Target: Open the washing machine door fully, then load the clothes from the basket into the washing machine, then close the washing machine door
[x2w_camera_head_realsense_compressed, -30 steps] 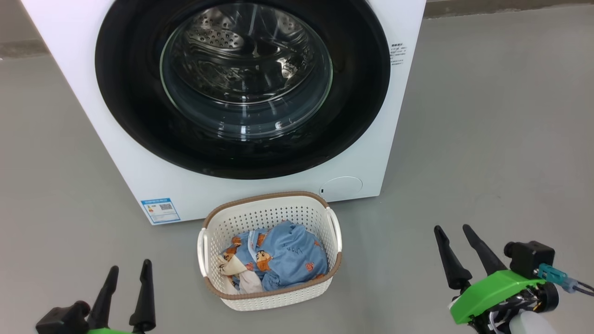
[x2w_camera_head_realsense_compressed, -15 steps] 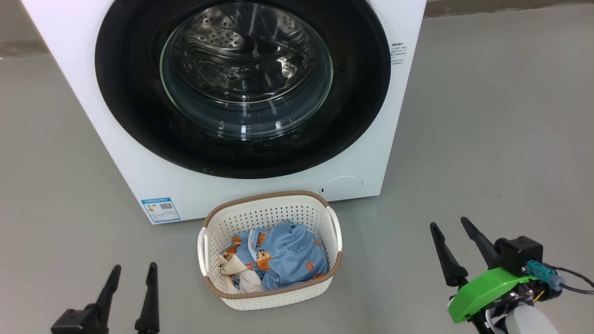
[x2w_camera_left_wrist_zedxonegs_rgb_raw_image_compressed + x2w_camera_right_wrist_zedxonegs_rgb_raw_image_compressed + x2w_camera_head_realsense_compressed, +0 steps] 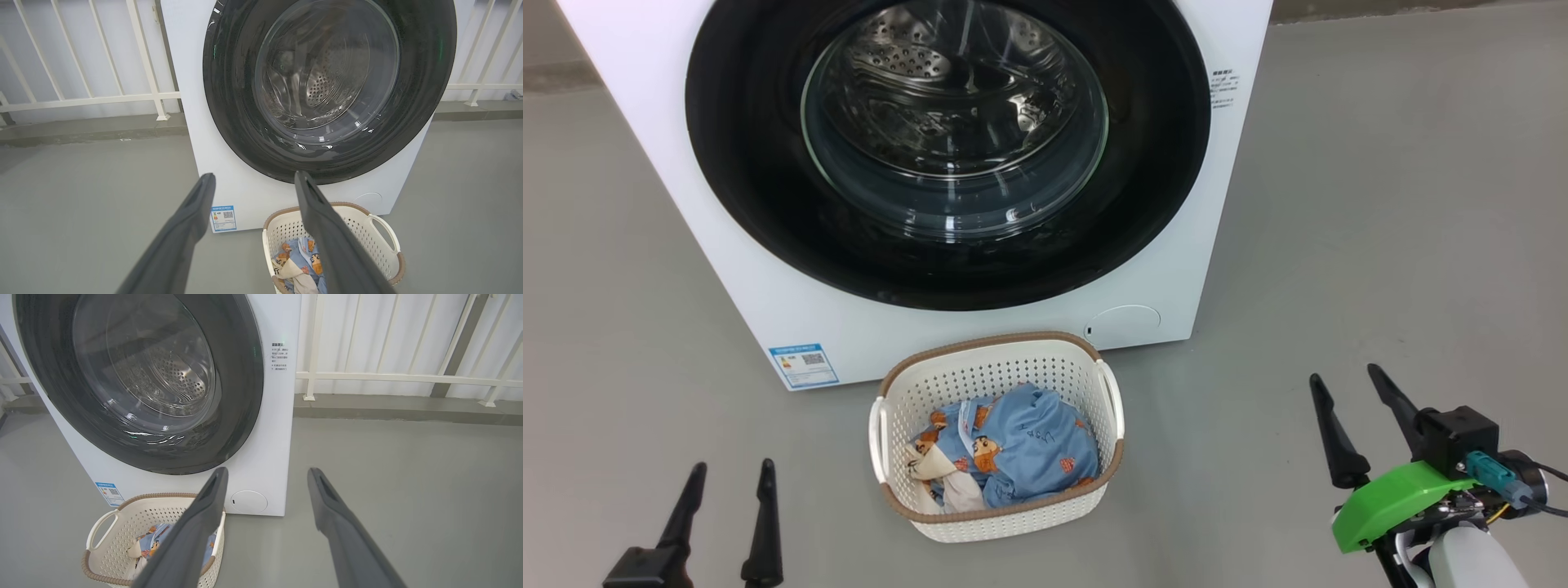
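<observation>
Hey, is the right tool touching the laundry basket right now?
Apart. The head view shows the right tool, its fingers spread open, off to the side of the basket, with bare grey floor between them.

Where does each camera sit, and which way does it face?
Head view: on the head, facing forward and down at the washing machine, its shut door and the basket; open left gripper and right gripper below.
Left wrist view: on the left wrist, facing the door; its fingers show.
Right wrist view: on the right wrist, facing the door; its fingers show.
Both wrist views share the clothes and a white railing.
</observation>
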Available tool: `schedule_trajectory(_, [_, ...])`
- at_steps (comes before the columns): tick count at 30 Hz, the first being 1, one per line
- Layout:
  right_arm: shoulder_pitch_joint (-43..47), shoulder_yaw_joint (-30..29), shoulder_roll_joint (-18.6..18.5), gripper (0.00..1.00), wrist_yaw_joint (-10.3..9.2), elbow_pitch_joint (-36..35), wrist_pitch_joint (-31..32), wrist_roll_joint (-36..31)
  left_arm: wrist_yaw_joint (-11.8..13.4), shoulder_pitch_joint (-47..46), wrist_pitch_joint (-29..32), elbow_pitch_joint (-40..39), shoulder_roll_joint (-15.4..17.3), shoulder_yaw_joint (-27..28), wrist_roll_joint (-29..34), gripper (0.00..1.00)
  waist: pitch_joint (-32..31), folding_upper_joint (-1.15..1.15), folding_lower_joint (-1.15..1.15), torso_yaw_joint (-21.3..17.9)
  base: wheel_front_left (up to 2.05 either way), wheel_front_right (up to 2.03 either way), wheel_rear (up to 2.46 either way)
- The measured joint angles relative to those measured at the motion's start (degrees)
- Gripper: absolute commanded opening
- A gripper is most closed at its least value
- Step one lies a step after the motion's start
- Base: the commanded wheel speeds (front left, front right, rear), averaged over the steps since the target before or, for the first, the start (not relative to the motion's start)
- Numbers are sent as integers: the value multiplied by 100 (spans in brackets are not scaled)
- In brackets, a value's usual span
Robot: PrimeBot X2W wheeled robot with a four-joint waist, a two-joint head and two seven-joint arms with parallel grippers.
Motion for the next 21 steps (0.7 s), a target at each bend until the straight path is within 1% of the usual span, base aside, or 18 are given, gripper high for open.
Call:
schedule_trajectory(4, [0,-179,74,100,0,-30,0,-116,18,0,0,1,-36,81,14,100,-4,0,0,-8,0,0,0])
schedule_trajectory(10, [1,-282,160,100,0,-60,0,-192,24,0,0,9,-80,185,11,100,-14,0,0,-18,0,0,0])
schedule_trajectory(21, [1,-313,198,100,0,-81,0,-193,23,-2,0,80,-123,215,43,100,0,0,0,-23,1,1,-3])
